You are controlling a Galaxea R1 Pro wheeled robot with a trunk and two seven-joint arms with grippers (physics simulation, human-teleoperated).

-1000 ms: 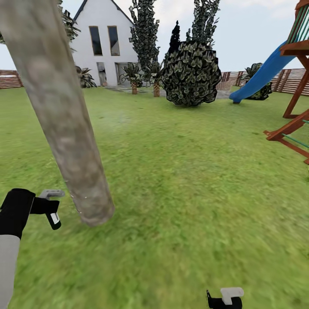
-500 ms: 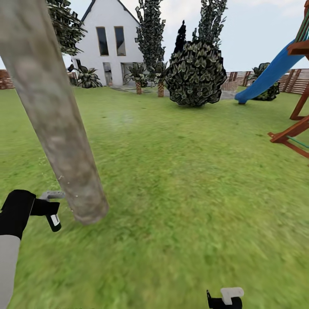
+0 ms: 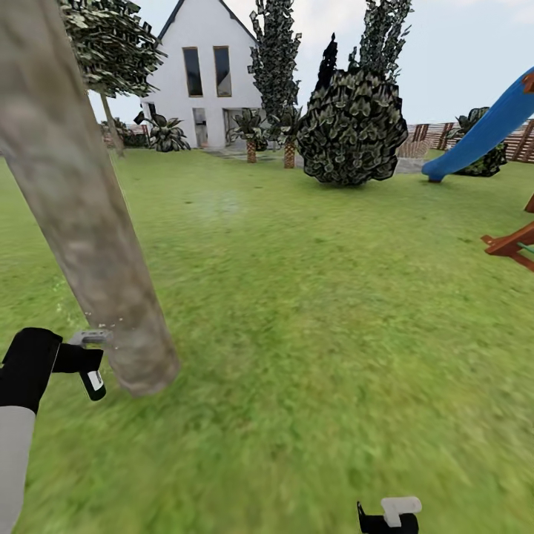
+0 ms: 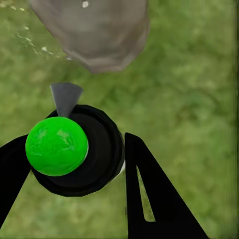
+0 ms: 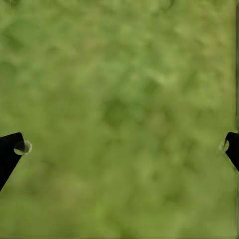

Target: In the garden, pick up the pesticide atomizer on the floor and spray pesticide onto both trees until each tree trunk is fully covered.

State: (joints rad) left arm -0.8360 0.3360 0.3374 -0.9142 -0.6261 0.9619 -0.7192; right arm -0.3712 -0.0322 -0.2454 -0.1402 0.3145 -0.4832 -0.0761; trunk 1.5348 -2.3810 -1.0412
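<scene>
In the head view, the left gripper [image 3: 87, 363] hung low at the left beside the base of the tree trunk [image 3: 81, 215], with the dark bottle of the pesticide atomizer [image 3: 89, 338] just short of the bark; a few whitish speckles of pesticide [image 3: 100, 324] dotted the trunk there. The trunk's upper part was cut off by the frame, and a part of the right gripper [image 3: 389, 517] showed at the bottom edge. Behind lay the grass [image 3: 319, 297], the round bush [image 3: 352, 130] and the white house [image 3: 211, 78]. In the left wrist view, the atomizer [image 4: 74, 149] sat pinched between the black fingers [image 4: 149, 199], its grey nozzle aimed at the trunk's foot [image 4: 94, 32]. In the right wrist view, the right gripper's fingertips [image 5: 10, 149] stood spread wide over blurred grass [image 5: 119, 114], holding nothing.
</scene>
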